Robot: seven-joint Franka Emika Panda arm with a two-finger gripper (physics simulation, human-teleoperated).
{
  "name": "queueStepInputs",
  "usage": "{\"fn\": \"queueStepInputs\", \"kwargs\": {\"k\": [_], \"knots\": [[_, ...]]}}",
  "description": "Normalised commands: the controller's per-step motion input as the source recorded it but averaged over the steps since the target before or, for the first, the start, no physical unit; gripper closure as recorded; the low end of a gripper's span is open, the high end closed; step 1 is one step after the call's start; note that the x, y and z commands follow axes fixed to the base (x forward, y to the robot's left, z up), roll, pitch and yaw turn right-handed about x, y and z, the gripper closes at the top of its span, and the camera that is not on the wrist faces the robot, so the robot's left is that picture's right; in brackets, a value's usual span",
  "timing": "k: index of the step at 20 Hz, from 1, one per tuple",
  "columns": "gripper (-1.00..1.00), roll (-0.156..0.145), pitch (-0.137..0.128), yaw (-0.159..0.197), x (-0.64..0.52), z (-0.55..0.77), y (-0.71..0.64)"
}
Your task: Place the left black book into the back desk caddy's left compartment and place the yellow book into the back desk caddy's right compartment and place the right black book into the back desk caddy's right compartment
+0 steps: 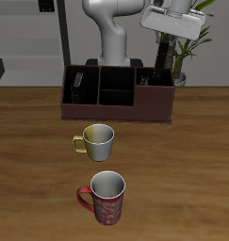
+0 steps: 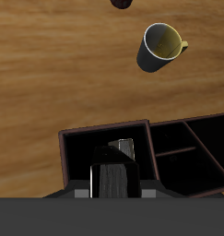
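The dark brown desk caddy [image 1: 116, 111] stands at the table's back. My gripper [image 1: 163, 38] is high above one end compartment and is shut on a black book [image 1: 163, 62], which hangs upright with its lower end at the caddy's rim. In the wrist view the book [image 2: 112, 168] sits between my fingers over that open compartment of the caddy [image 2: 104, 133], and its white page edge shows. Another black book [image 1: 76, 87] stands in the opposite end compartment. No yellow book is visible.
A pale yellow mug [image 1: 97, 141] stands in front of the caddy and also shows in the wrist view [image 2: 161, 46]. A red mug [image 1: 106, 196] stands nearer the table's front edge. A potted plant [image 1: 187, 47] is behind the caddy.
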Motion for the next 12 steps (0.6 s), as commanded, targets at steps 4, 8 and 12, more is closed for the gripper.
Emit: {"fn": "queueStepInputs", "kwargs": {"k": [4, 8, 12], "knots": [[1.00, -0.018, 0.015, -0.032, 0.04, -0.18, 0.01], [1.00, 0.014, 0.045, -0.025, 0.08, -0.27, 0.11], [1.00, 0.019, 0.011, -0.011, 0.00, -0.12, 0.03]]}}
